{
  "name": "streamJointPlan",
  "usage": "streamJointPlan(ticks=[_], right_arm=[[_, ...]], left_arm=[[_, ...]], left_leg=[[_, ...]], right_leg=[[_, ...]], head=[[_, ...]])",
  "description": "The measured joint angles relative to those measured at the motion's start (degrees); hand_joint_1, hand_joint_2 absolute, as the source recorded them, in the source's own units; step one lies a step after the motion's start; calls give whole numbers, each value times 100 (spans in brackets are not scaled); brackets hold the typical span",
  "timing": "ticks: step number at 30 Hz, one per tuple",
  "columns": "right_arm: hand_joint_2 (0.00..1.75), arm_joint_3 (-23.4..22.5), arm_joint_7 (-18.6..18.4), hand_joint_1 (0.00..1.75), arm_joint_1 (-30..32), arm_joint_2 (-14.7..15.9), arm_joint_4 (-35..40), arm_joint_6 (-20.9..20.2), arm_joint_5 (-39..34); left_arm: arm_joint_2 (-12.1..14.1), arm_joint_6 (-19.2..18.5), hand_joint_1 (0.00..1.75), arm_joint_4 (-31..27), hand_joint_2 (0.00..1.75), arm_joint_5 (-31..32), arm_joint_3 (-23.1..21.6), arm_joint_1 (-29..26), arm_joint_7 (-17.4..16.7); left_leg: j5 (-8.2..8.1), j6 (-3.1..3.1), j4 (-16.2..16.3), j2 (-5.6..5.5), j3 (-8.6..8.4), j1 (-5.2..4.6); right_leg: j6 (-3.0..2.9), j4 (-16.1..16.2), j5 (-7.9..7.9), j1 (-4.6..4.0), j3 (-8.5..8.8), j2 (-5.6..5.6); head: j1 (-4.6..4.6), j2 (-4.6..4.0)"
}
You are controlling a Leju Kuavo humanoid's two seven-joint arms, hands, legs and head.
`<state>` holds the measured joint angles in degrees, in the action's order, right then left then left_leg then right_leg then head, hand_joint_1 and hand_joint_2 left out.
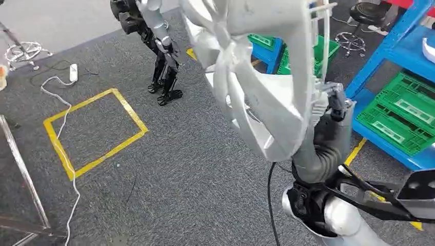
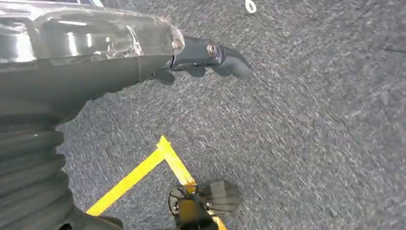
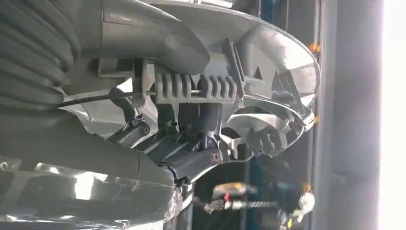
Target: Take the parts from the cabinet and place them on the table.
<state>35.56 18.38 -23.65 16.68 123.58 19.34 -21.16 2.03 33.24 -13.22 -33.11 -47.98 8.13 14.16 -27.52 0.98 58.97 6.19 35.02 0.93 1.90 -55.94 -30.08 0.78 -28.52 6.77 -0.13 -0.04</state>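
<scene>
Right robot hand grips rigid, light, thin-walled silver plastic part at ribbed edge, 3 o'clock; left robot hand empty, fingers apart.

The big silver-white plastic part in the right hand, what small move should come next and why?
Probably keep carrying the silver-white plastic part and turn toward the table: the right hand has its fingers hooked into it, the grey carpet floor lies below, and no table top shows. The left hand hangs free.
</scene>
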Motion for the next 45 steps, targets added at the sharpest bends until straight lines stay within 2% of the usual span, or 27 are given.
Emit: streamJointPlan(ticks=[2,3,5,7,8,10,12,13,17,18,19,20,22,24,26,27,28,29,30,33,35,38,40,42,43,44,45], right_arm=[[175,-2,26,175,-69,-2,-2,-116,-116],[175,-13,33,175,-92,0,-2,-157,-199],[175,-42,46,175,-90,0,-4,-243,-328],[175,-79,46,175,-89,7,-4,-317,-389],[175,-92,46,175,-84,7,-7,-335,-407],[175,-107,46,175,-83,7,-7,-348,-407],[175,-116,46,175,-99,7,-2,-354,-407],[175,-122,46,175,-120,7,-2,-354,-407],[175,-131,48,175,-144,7,2,-367,-415],[175,-136,48,175,-140,7,2,-374,-422],[175,-136,44,175,-133,2,-4,-380,-424],[175,-144,44,175,-127,2,11,-389,-435],[175,-146,46,175,-85,7,13,-415,-479],[175,-151,50,175,-28,9,11,-420,-520],[175,-155,50,175,6,9,13,-424,-525],[175,-157,50,175,14,9,13,-431,-527],[175,-157,50,175,14,9,24,-439,-527],[175,-162,50,175,22,9,48,-450,-527],[175,-168,50,175,41,9,63,-470,-525],[175,-177,50,175,67,9,87,-505,-527],[175,-232,44,175,98,22,94,-512,-527],[175,-251,39,175,148,37,92,-535,-529],[175,-260,15,175,160,37,90,-538,-542],[175,-264,13,175,158,37,92,-549,-542],[175,-267,9,175,152,39,94,-562,-542],[175,-271,7,175,152,42,94,-573,-542],[175,-271,4,175,142,44,96,-581,-542]], left_arm=[[13,-4,0,9,175,-29,2,-6,-9],[18,-4,0,11,175,-18,2,-19,-18],[17,-4,0,15,175,-2,4,-12,-53],[4,-7,0,15,175,4,4,-15,-61],[-2,-7,0,15,175,7,4,-20,-70],[-4,-7,0,20,175,13,4,-26,-77],[-9,-7,0,17,175,20,4,-25,-77],[-37,-9,0,17,175,20,4,-22,-74],[-57,-28,0,17,175,66,6,-54,-74],[-50,-28,0,20,175,79,4,-57,-77],[-52,-28,0,20,175,96,4,-58,-96],[-52,-37,0,20,175,111,4,-37,-112],[-55,-66,0,20,175,151,4,-15,-151],[-55,-83,0,22,175,181,4,-27,-184],[-33,-85,0,22,175,203,4,-46,-221],[-22,-90,0,24,175,212,4,-47,-232],[-33,-96,0,20,175,225,4,-42,-238],[-48,-98,0,17,175,238,4,-39,-249],[-37,-96,0,20,175,247,4,-44,-267],[-22,-98,0,22,175,269,4,-47,-276],[-17,-101,0,22,175,291,4,-43,-278],[-24,-116,0,22,175,326,-2,-21,-282],[-20,-116,0,22,175,328,-4,-28,-297],[-20,-116,0,22,175,332,-4,-27,-302],[-26,-118,0,22,175,337,-7,-29,-302],[-42,-122,0,22,175,337,-7,-26,-302],[-46,-125,0,22,175,343,-9,-26,-300]], left_leg=[[32,-96,-9,-173,40,-15],[57,-135,-32,-260,35,8],[81,-195,-31,-421,49,-7],[97,-233,-30,-619,64,-55],[105,-245,-29,-721,68,-80],[124,-265,-29,-934,66,-121],[144,-274,-31,-1114,51,-143],[163,-266,-32,-1174,74,-137],[252,-144,-62,-1449,163,-106],[232,-153,-16,-1396,186,-126],[123,-132,82,-856,240,-199],[-120,-71,402,-627,400,-165],[-510,11,1235,-595,792,-76],[-518,100,1531,-596,940,14],[-121,200,851,-495,551,90],[69,252,371,-297,259,117],[1,288,87,121,119,94],[29,186,97,127,106,100],[-1,77,134,32,123,66],[26,-74,123,-227,168,33],[44,-129,121,-400,178,20],[54,-194,123,-701,178,-56],[63,-209,123,-915,165,-104],[76,-226,122,-1106,147,-125],[82,-231,112,-1174,146,-116],[98,-209,120,-1249,165,-122],[116,-188,118,-1298,189,-89]], right_leg=[[67,41,-2,30,13,127],[118,-22,-94,69,-2,-48],[91,-703,-562,59,-271,-527],[52,-1733,-989,25,-741,-638],[16,-1970,-1013,4,-869,-650],[-90,-1589,-636,-49,-751,-687],[-212,-584,-83,-110,-331,-867],[-296,-203,17,-140,-198,-1160],[-333,-63,53,-153,-147,-987],[-315,99,144,-72,-85,-879],[-319,171,172,-95,-42,-828],[-342,196,192,-100,-32,-737],[-325,190,181,-91,-33,-562],[-290,177,156,-60,-29,-388],[-205,119,103,-6,-25,-238],[-146,64,59,21,-24,-176],[-78,-11,5,3,-32,-134],[-20,-79,-71,-17,-53,-92],[0,-61,-74,-11,-21,-51],[79,-35,-108,55,18,84],[70,-492,-483,79,-140,-457],[-18,-1824,-1024,17,-772,-635],[-120,-1774,-786,-52,-832,-671],[-244,-908,-215,-132,-521,-783],[-304,-438,25,-168,-342,-972],[-360,-273,-18,-156,-262,-1162],[-355,-205,8,-171,-255,-1125]], head=[[-11,0],[19,0],[76,0],[157,0],[179,0],[194,0],[201,0],[179,0],[205,0],[194,0],[165,0],[104,0],[76,0],[26,0],[-9,0],[-27,0],[-61,0],[-77,0],[-16,0],[13,0],[76,0],[203,0],[231,0],[227,0],[233,0],[203,0],[216,0]])
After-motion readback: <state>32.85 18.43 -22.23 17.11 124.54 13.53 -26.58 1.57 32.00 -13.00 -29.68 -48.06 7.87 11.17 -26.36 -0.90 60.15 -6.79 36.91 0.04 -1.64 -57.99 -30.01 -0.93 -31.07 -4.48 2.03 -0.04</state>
